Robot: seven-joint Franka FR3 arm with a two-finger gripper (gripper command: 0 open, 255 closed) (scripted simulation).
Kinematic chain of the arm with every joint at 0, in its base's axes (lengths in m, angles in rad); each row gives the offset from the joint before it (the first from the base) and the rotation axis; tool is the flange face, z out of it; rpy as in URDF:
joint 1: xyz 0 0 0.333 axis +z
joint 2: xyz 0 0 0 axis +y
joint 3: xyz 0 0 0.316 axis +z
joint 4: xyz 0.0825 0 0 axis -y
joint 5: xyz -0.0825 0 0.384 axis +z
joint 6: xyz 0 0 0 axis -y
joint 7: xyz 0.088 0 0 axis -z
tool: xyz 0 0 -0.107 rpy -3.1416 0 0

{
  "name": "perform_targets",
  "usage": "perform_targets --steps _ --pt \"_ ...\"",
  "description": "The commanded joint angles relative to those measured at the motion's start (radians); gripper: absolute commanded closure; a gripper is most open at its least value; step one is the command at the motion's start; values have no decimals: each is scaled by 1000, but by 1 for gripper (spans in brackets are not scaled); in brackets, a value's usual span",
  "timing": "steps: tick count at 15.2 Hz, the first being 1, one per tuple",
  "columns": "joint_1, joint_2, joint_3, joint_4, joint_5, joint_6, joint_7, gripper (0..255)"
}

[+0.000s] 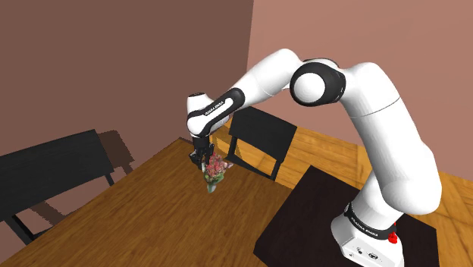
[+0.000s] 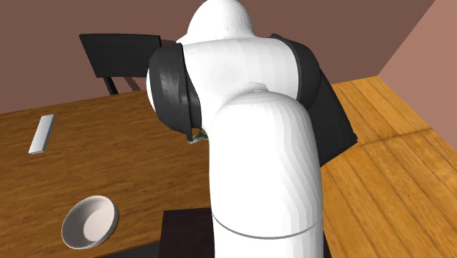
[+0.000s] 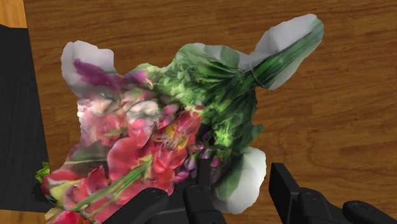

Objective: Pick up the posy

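Shoulder view: the white arm reaches down over the wooden tabletop [image 1: 144,212]. Its end effector [image 1: 199,159] meets the posy [image 1: 215,173] at the red blooms, near a dark chair [image 1: 261,135]. Whether the posy is clear of the wood cannot be told.

Second exterior view: a white bowl [image 2: 89,221] stands upright on the tabletop, well apart from a pale flat bar [image 2: 42,133].

Wrist view: the fingers [image 3: 202,184] are open on either side of the posy's pale edge, with the green stems pointing away.
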State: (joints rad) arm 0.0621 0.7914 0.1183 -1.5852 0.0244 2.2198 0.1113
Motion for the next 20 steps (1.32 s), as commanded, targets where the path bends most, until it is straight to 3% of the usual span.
perform_targets --steps 1,20 --pt "0 1 0 -1 0 0 0 255" --pt "-8 -136 8 -10 8 -127 7 255"
